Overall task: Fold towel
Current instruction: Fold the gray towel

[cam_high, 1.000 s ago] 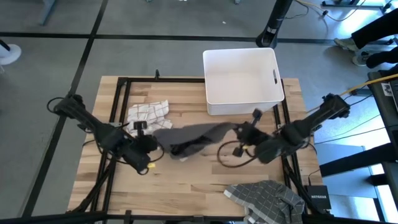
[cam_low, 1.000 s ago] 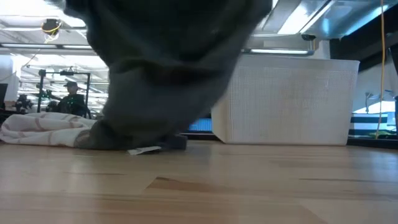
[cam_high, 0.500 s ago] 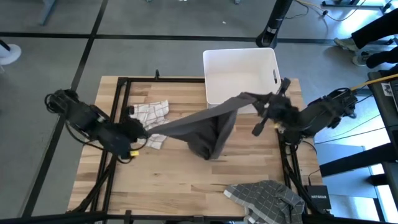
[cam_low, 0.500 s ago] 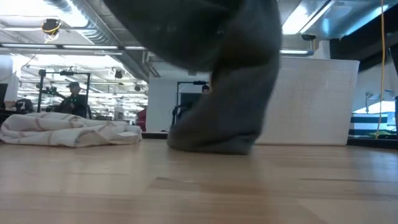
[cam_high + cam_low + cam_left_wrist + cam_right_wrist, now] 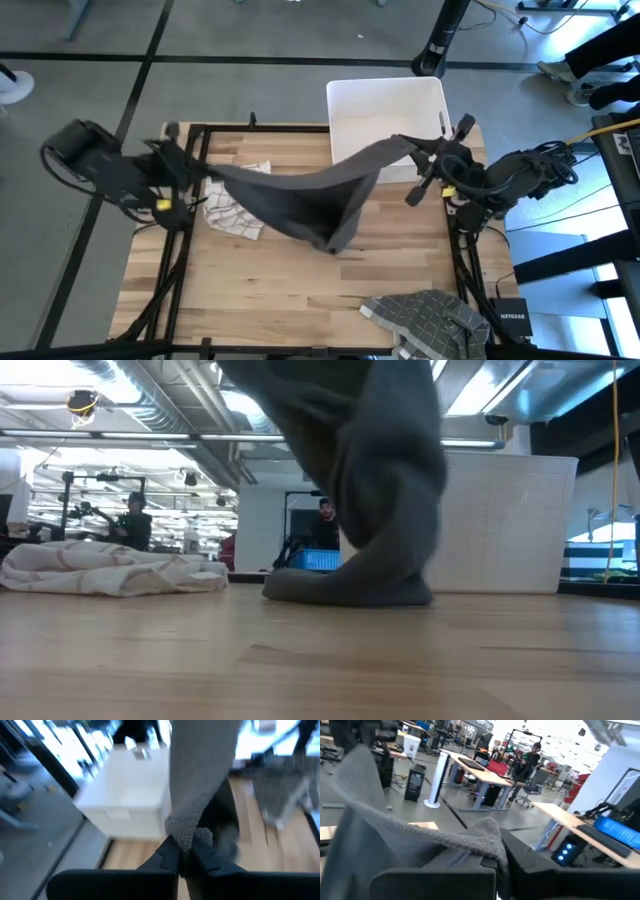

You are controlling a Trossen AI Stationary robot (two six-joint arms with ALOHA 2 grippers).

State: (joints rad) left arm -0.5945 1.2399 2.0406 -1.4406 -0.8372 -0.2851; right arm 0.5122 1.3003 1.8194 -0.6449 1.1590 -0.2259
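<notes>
Grey towel (image 5: 300, 195) stretched between both grippers, left gripper (image 5: 193, 168) clamped on one corner, right gripper (image 5: 425, 155) pinching the other, middle sagging to table (image 5: 290, 290).

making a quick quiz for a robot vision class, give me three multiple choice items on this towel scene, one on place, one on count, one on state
1. Where is the white bin?
A. far edge of the table
B. on the floor
C. under the table

2. How many cloths lie on the table besides the held grey towel?
A. none
B. two
C. five

3. How is the grey towel?
A. folded flat
B. stretched between both tools, sagging to the table
C. inside the bin

Key: A, bin sits on the far edge; B, checked cloth and patterned cloth; B, left tool and right tool pinch its ends.
</notes>
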